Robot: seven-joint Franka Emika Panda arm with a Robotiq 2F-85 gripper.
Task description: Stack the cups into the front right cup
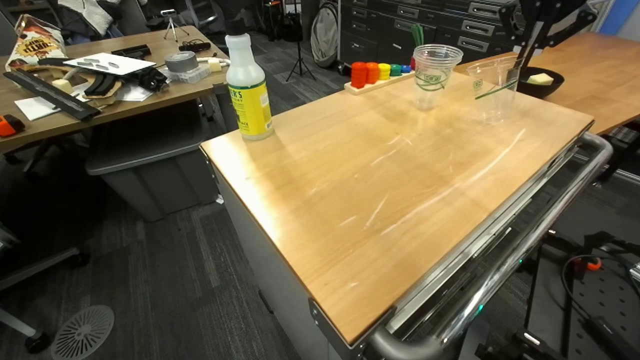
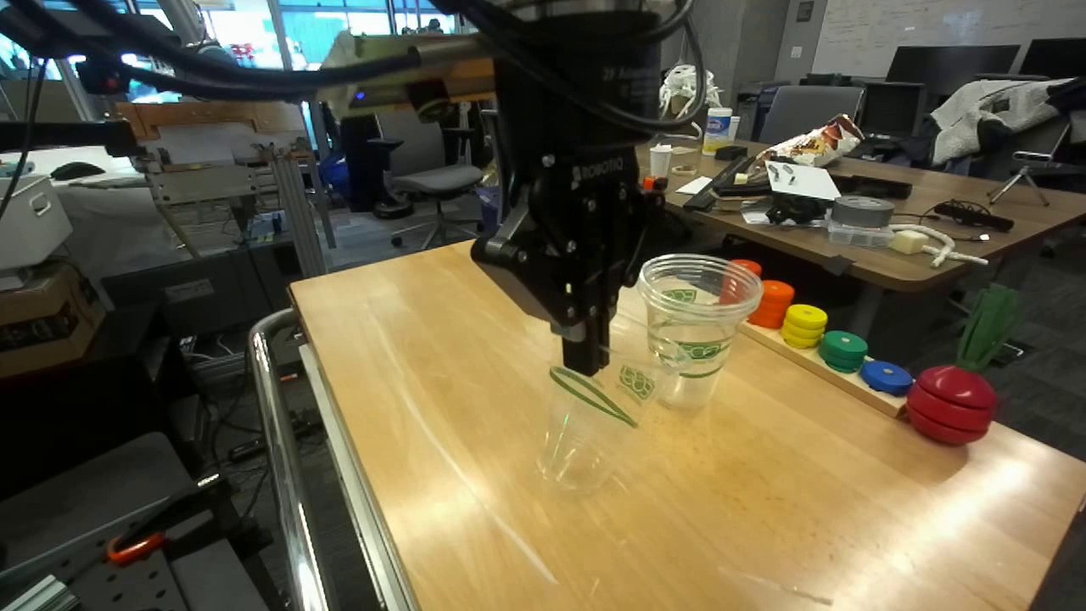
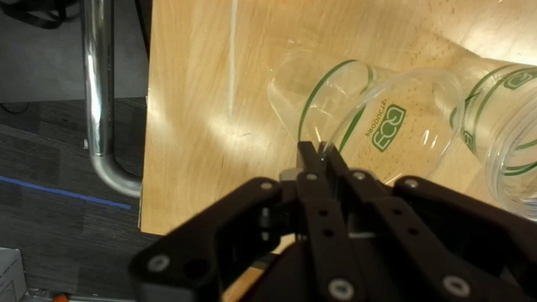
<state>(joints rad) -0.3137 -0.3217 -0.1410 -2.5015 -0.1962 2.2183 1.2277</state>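
My gripper (image 2: 585, 361) is shut on the rim of a clear cup (image 2: 585, 420) with a green band. The fingers (image 3: 321, 149) pinch its near wall in the wrist view, where the cup (image 3: 388, 126) shows open-mouthed. The held cup (image 1: 492, 95) is tilted; I cannot tell whether its base touches the table. A nested stack of clear cups (image 2: 700, 331) stands upright close beside it and shows in both exterior views (image 1: 434, 75). In the wrist view the stack (image 3: 514, 142) is at the right edge. How many cups it holds is hard to tell.
A yellow-green bottle (image 1: 250, 95) stands at a far corner of the wooden table (image 1: 360, 190). A coloured ring toy (image 2: 844, 350) with a red and green piece (image 2: 950, 403) lies along the edge behind the stack. A metal rail (image 2: 280, 475) runs along the opposite edge.
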